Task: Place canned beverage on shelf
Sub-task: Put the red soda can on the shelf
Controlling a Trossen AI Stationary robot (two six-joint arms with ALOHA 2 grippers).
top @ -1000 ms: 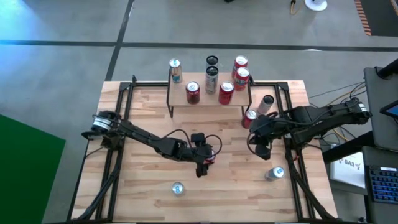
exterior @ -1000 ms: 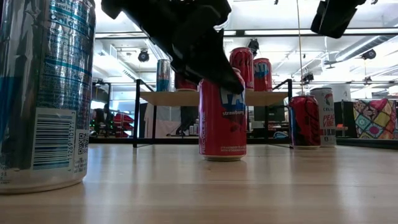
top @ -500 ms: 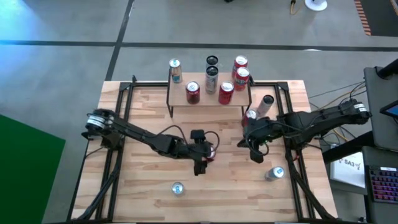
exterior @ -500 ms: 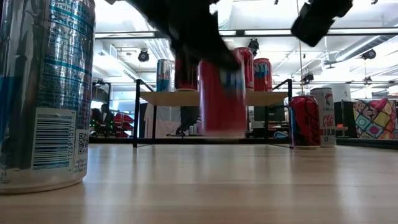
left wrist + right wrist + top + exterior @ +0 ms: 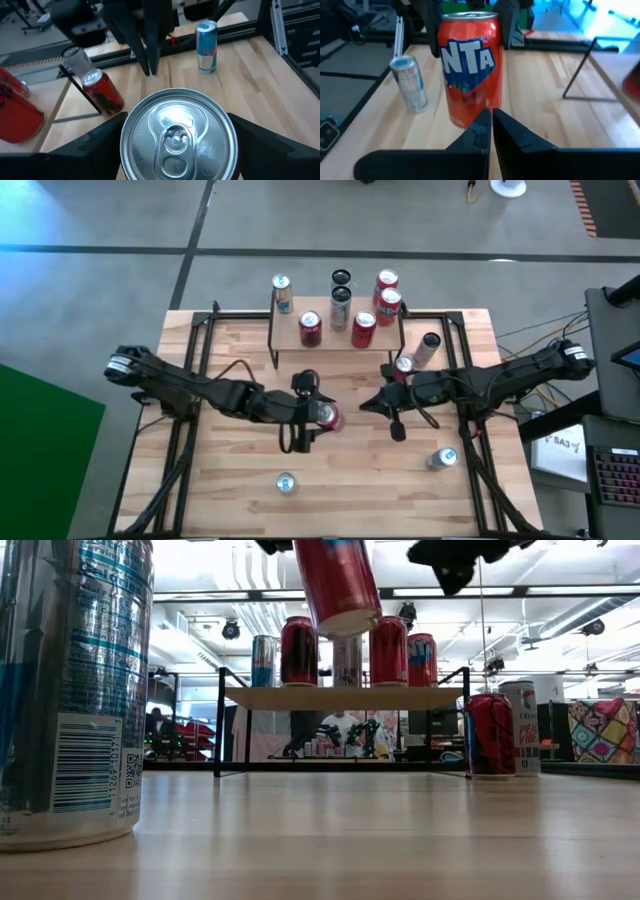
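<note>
Left gripper (image 5: 318, 415) has lifted the red can (image 5: 338, 585) between its fingers off the table for a handover; right gripper (image 5: 392, 423), closed and empty, faces it.

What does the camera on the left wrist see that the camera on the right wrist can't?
Only the left wrist view shows the lid and pull tab of the red can in the left gripper, plus a blue and silver can and another red can standing on the table. Only the right wrist view shows the red can's printed side, the shut right gripper pointing at it, and a pale blue can beside it. Both show the held red can and the wooden table.
</note>
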